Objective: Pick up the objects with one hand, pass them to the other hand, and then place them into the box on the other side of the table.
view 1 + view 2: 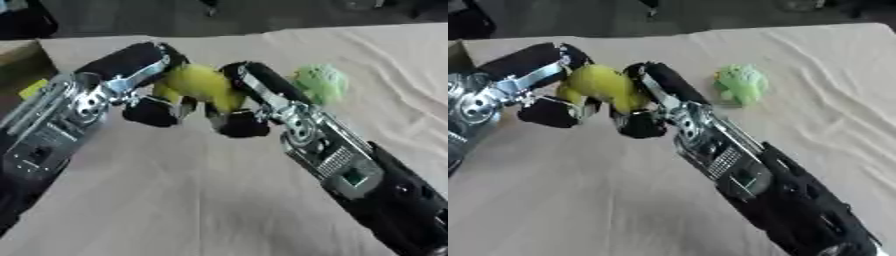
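Observation:
A yellow rounded object (197, 82) hangs above the table between my two hands, which meet at the picture's upper middle. My left hand (131, 62) comes in from the left; its fingers curl over the object's top and its thumb (153, 112) sits under it. From the right, my right hand (258, 85) curls its fingers along the object's other side, with its thumb (241, 125) below. Both hands touch the object, and much of it is hidden by them. On the cloth just right of the hands lies a pale green lumpy object (741, 82).
A brown cardboard box (19, 65) with a yellow patch stands at the table's left edge, behind my left forearm. The table (201, 200) is covered in a beige, wrinkled cloth. Dark floor lies beyond the far edge.

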`<state>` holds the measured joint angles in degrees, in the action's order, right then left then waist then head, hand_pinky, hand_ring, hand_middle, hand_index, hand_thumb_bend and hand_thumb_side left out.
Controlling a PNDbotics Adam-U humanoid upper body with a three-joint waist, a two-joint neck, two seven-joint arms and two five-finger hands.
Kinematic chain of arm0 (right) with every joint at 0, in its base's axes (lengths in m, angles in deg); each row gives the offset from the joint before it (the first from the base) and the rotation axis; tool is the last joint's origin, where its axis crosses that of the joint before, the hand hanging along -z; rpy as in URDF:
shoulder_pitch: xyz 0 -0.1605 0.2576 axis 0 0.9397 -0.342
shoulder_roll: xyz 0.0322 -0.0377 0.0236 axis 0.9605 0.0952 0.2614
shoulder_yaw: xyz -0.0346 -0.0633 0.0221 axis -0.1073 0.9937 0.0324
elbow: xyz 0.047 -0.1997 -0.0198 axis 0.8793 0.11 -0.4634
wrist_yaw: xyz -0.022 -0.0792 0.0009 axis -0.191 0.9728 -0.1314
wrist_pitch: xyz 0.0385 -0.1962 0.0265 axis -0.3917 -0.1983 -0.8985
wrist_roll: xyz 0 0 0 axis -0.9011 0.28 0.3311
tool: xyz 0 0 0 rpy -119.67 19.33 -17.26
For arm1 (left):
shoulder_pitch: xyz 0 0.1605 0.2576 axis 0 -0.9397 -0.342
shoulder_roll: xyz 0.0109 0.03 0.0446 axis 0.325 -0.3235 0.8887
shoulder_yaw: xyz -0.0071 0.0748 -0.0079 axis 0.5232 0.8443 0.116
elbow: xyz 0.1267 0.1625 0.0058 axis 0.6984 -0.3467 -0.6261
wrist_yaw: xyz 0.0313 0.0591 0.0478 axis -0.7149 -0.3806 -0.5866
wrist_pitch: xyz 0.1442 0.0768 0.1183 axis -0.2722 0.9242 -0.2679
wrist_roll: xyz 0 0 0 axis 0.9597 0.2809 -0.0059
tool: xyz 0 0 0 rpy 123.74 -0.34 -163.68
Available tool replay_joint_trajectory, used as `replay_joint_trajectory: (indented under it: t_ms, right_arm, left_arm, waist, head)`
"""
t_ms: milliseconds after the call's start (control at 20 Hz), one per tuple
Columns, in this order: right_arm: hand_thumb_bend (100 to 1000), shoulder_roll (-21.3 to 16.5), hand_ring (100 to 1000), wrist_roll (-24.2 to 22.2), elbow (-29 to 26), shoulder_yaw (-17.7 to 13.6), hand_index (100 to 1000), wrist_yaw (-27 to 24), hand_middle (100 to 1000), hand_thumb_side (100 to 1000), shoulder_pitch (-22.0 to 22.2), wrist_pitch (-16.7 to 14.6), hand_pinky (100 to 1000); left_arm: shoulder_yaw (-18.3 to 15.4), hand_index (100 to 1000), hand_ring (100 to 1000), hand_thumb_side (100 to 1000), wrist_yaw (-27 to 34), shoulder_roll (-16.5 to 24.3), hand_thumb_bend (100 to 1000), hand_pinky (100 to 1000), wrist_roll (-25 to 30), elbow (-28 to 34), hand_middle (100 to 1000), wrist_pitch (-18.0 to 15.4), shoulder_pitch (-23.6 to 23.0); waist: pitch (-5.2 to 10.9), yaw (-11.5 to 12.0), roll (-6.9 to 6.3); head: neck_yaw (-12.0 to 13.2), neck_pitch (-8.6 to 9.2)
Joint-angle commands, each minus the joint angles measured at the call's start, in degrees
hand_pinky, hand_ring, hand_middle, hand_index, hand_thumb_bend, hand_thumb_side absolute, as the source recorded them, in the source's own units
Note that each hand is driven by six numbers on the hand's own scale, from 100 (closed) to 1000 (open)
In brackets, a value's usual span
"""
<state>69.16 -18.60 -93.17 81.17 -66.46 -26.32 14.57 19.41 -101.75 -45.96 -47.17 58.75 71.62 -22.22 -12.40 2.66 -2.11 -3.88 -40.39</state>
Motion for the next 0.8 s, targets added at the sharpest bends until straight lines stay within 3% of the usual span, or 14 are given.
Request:
replay_joint_trajectory:
  t_ms: [50, 150, 450, 700, 800]
  right_arm:
    - [100, -0.4, 476, 0.6, -0.9, -0.2, 485, -0.8, 398, 100, -0.7, 0.1, 689]
    - [100, -0.4, 474, 1.1, -0.9, -0.2, 482, -1.0, 395, 100, -0.7, 0.2, 686]
    - [100, -0.5, 472, 1.9, -0.9, -0.1, 478, -1.9, 392, 100, -0.7, 0.5, 684]
    - [100, -0.6, 472, 2.0, -0.9, -0.1, 474, -2.1, 390, 100, -0.8, 0.6, 683]
    - [100, -0.6, 472, 2.0, -0.9, 0.0, 472, -2.2, 390, 100, -0.8, 0.6, 683]
  left_arm:
    - [-0.8, 810, 723, 406, -0.6, 1.3, 381, 656, 0.6, 1.3, 667, -0.7, 0.8]
    - [-0.9, 812, 730, 382, -1.2, 1.3, 463, 666, 1.3, 1.2, 674, -1.3, 0.7]
    - [-1.1, 822, 737, 399, -2.6, 1.4, 541, 674, 2.5, 1.0, 685, -2.1, 0.5]
    - [-1.0, 820, 740, 413, -2.7, 1.3, 562, 676, 3.4, 0.6, 691, -2.5, 0.5]
    - [-1.1, 818, 732, 401, -2.5, 1.1, 513, 664, 3.3, 0.6, 680, -2.5, 0.5]
  waist:
    - [0.99, 0.1, -0.03]
    - [0.97, 0.1, -0.07]
    - [0.98, 0.1, -0.11]
    - [0.98, 0.1, -0.06]
    - [0.95, 0.1, -0.05]
  head:
    - [0.1, 0.28]
    - [0.0, 0.20]
    - [0.0, 0.30]
    - [0.0, 0.29]
    - [0.1, 0.29]
